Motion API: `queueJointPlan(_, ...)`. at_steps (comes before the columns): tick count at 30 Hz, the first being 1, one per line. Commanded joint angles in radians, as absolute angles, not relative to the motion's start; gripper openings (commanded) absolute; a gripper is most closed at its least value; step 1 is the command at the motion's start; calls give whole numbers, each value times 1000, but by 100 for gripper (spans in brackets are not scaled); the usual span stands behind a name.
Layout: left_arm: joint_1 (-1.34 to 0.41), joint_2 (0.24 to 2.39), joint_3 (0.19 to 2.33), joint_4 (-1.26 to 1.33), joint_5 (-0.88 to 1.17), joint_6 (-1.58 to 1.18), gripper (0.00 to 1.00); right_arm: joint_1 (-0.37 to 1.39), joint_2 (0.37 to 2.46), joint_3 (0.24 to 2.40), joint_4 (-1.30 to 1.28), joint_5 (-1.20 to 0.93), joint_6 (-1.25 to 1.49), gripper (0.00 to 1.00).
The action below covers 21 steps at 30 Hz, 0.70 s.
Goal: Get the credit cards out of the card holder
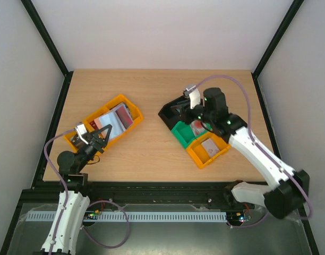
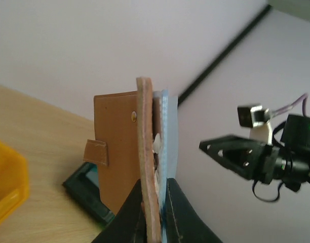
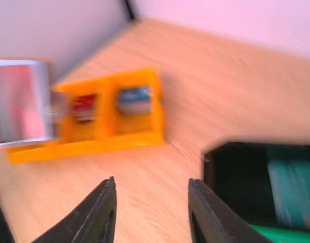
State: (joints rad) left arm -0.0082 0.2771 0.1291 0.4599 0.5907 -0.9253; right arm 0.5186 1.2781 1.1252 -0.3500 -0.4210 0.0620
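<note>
Left claw: pinching the brownish-pink folding leather-like card holder upright, well left of the black plastic bin.
Whitish card: peeking from the holder.
Right claw: hovering by that bin, parted, empty.
Risk: tugging a card may be twisting the holder out of its thin edge pinch.

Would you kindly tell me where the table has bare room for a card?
Bare: the table along the far edge, and the middle between the left orange bin and the green bin. Crowded: the right side, three bins clustered under the right arm.

card holder brown, upright, edge-on — credit cards flat in bins
</note>
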Motion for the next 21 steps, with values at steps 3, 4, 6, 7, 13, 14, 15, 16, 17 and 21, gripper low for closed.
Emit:
queueJointPlan(3,-51,349,226,818,903,-769,2,609,1078,884,280,-814,285,63)
queueJointPlan(4,-56,353,239,846,931,-759,2,628,1068,863,345,-818,319,69)
queueJointPlan(6,-70,361,267,886,985,-740,2,668,1072,854,408,-837,351,89)
queueJointPlan(7,-80,364,280,894,1007,-733,2,687,1079,860,410,-837,352,99)
queueJointPlan(13,-110,376,339,874,1074,-677,3,786,1135,884,410,-853,312,99)
queueJointPlan(14,-112,379,345,867,1076,-670,3,795,1145,891,411,-867,308,99)
queueJointPlan(15,-114,381,350,861,1079,-669,2,802,1151,897,411,-882,301,99)
queueJointPlan(16,-116,383,352,856,1079,-666,3,808,1157,903,409,-898,296,99)
queueJointPlan(17,-118,386,356,851,1082,-662,3,813,1162,908,407,-911,292,99)
queueJointPlan(21,-123,393,359,838,1077,-655,3,820,1181,932,381,-964,288,82)
